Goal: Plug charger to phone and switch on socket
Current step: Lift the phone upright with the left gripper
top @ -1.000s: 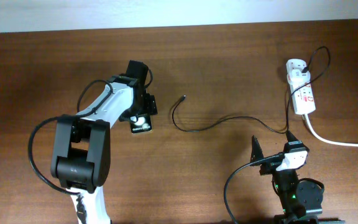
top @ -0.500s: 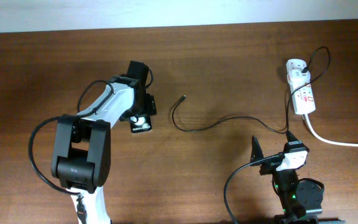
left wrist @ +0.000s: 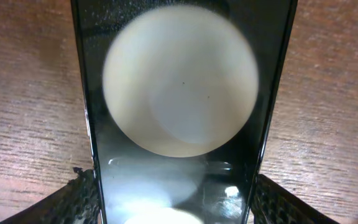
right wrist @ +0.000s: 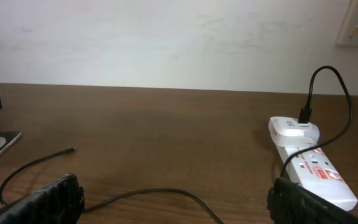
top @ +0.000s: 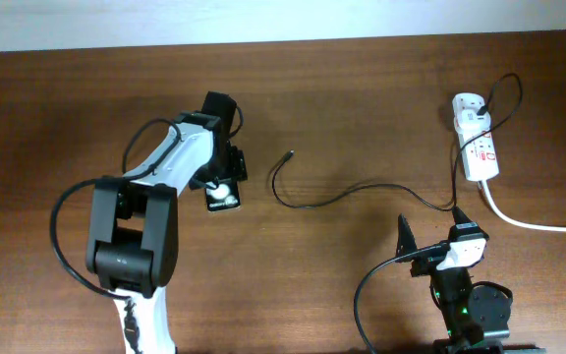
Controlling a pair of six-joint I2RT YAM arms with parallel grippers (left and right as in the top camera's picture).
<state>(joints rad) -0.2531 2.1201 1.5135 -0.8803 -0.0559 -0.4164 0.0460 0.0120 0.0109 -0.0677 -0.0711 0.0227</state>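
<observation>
The phone (top: 223, 196), a black slab with white circles, lies on the table left of centre. It fills the left wrist view (left wrist: 179, 93). My left gripper (top: 224, 183) is shut on the phone, with a finger (left wrist: 82, 199) against each long edge. The charger (top: 334, 200), a thin black cable, curves across the table, and its free plug tip (top: 291, 154) lies right of the phone. The cable (right wrist: 148, 193) and its tip (right wrist: 70, 150) also show in the right wrist view. The socket (top: 481, 147) lies at the far right and also shows in the right wrist view (right wrist: 312, 171). My right gripper (top: 430, 232) is open and empty (right wrist: 179, 202).
A white adapter block (top: 470, 104) sits at the socket's far end with the black cable plugged into it. A thick white lead (top: 538, 224) runs from the socket off the right edge. A pale wall borders the table's far edge.
My left arm has shifted a little, but the phone has not moved. The right arm and the cable have not moved.
</observation>
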